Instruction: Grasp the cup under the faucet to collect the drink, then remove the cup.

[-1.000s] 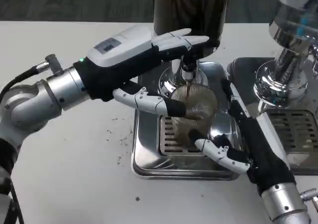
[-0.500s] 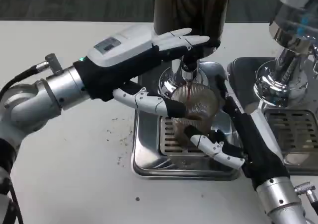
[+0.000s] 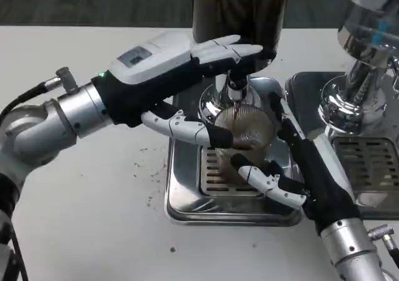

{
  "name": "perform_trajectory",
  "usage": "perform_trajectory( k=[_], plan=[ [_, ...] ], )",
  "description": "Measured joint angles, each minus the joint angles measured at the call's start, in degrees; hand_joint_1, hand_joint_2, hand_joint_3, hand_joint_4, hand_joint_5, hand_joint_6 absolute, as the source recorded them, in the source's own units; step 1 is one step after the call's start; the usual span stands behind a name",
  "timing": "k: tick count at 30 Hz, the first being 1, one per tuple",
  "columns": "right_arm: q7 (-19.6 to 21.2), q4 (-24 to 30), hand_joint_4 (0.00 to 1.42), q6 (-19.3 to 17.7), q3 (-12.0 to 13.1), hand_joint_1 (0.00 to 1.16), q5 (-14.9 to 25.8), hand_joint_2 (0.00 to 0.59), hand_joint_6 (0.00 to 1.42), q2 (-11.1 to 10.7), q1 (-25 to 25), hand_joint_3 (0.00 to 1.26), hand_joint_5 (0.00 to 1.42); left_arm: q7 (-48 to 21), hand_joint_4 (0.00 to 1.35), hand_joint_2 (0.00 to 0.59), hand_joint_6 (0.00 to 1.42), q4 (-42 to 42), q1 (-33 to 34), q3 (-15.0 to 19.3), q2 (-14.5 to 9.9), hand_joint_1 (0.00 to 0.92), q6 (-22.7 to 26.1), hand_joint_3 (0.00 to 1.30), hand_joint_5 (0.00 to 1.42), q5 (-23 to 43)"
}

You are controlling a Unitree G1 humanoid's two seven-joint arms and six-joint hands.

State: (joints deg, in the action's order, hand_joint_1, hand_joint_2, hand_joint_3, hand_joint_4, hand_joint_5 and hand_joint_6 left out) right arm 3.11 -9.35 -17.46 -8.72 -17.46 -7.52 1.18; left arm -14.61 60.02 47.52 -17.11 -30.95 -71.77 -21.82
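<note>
The white surface (image 3: pixel 93 231) carries a steel drip tray (image 3: pixel 187 203), and over it stands a dark drink dispenser (image 3: pixel 240 10) with its faucet (image 3: pixel 235 89) pointing down. A second, chrome dispenser (image 3: pixel 368 44) stands to the right over its own tray. The ribbed clear cup (image 3: pixel 244 138) stands upright on the tray's grate, directly below the faucet, long axis vertical. The left hand (image 3: pixel 187 63) reaches in from the left, upper fingers laid against the faucet lever and lower fingers touching the cup's left side. The right hand (image 3: pixel 293 169) comes from the lower right and is open around the cup, not yet gripping it, fingers spread round its front and right side. The right hand is therefore the one placed to lift the cup out, toward the robot. Compared with half a second ago, the thin dark stream into the cup still runs, and the right hand sits slightly higher on the cup.
</note>
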Motion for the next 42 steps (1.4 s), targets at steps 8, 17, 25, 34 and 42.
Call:
perform_trajectory(
  k=[8, 17, 25, 34, 42],
  plan=[
    [-0.03, -1.75, 0.00, -0.50, 0.00, 0.63, 0.86, 0.242, 0.08, 0.01, -0.49, 0.00, 0.00, 0.46, 0.02, 0.061, 0.00, -0.27, 0.00, -0.03, -0.25, 0.000, -0.03, 0.14, 0.00, -0.55],
    [-1.13, -3.74, 0.00, -1.87, -0.07, 0.62, 1.57, 0.239, 0.07, 0.02, -2.05, 0.00, 0.00, 0.54, 0.02, 0.061, 0.00, -0.37, 0.00, -0.06, -0.37, 0.000, -0.12, 0.14, 0.00, -0.81],
    [-1.95, -5.70, 0.00, -3.15, -0.09, 0.63, 2.17, 0.229, 0.08, 0.15, -3.00, 0.00, 0.00, 0.54, 0.02, 0.063, 0.00, -0.40, 0.00, -0.13, -0.37, 0.000, -0.13, 0.14, 0.00, -0.80],
    [-1.97, -6.25, 0.00, -3.52, -0.08, 0.63, 2.96, 0.225, 0.08, 0.24, -3.07, 0.00, 0.00, 0.55, 0.02, 0.065, 0.00, -0.60, 0.00, -0.26, -0.46, 0.000, -0.12, 0.14, 0.00, -0.85],
    [-1.97, -6.25, 0.00, -3.53, -0.07, 0.63, 3.19, 0.232, 0.08, 0.26, -3.07, 0.00, 0.00, 0.79, 0.02, 0.065, 0.00, -0.92, -0.01, -0.35, -0.62, 0.000, -0.11, 0.14, 0.00, -1.08]
  ],
)
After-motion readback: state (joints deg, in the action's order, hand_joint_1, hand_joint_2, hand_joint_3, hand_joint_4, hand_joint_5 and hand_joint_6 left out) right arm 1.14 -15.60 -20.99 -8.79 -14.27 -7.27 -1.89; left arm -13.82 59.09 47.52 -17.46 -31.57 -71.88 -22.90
